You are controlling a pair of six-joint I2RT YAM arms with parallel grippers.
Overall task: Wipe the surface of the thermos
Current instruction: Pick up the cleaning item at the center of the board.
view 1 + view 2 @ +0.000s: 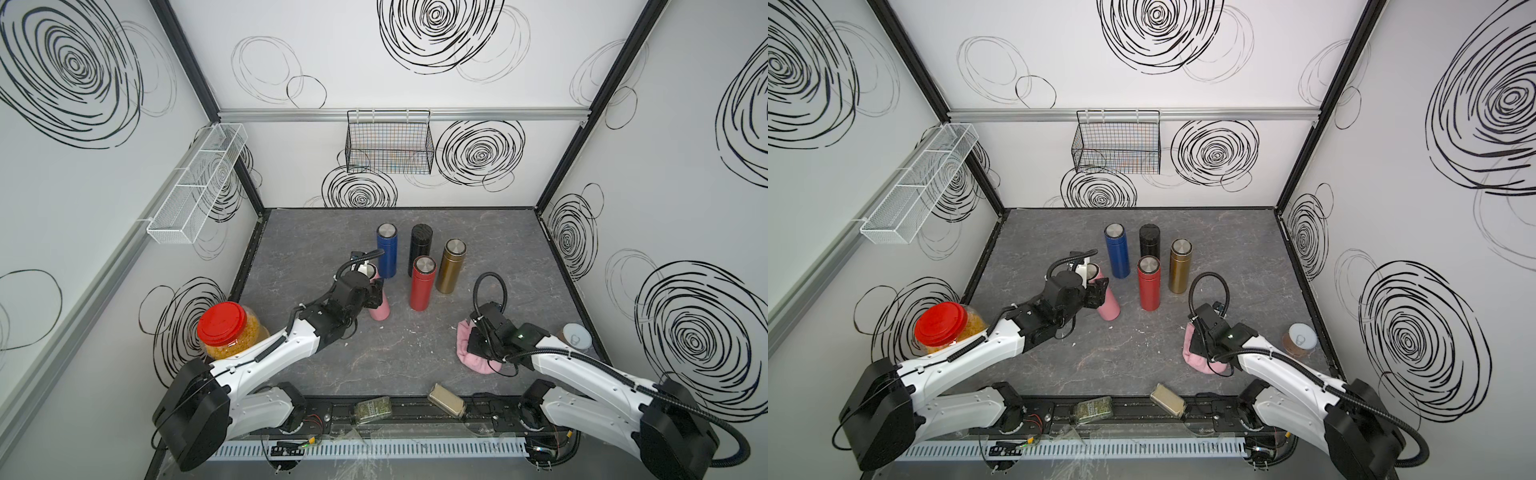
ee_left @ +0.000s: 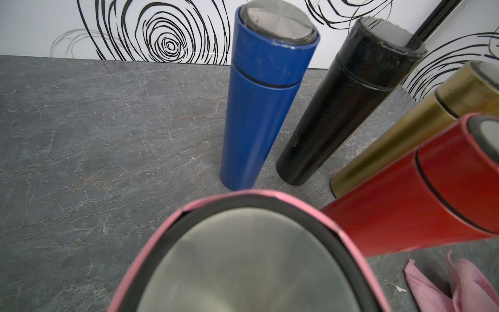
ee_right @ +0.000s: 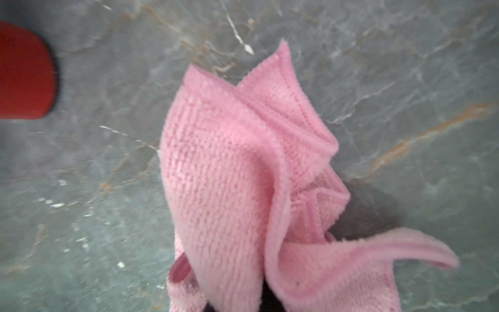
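Both grippers pressed tight: left gripper (image 1: 376,291) pinches the pink thermos (image 1: 381,309), tilted, beside the red thermos (image 1: 422,286); right gripper (image 1: 471,347) pinches the pink cloth (image 1: 478,365) at the table (image 1: 395,357) front right. Blue thermos (image 1: 386,251), black thermos (image 1: 419,247), gold thermos (image 1: 451,268) upright behind.
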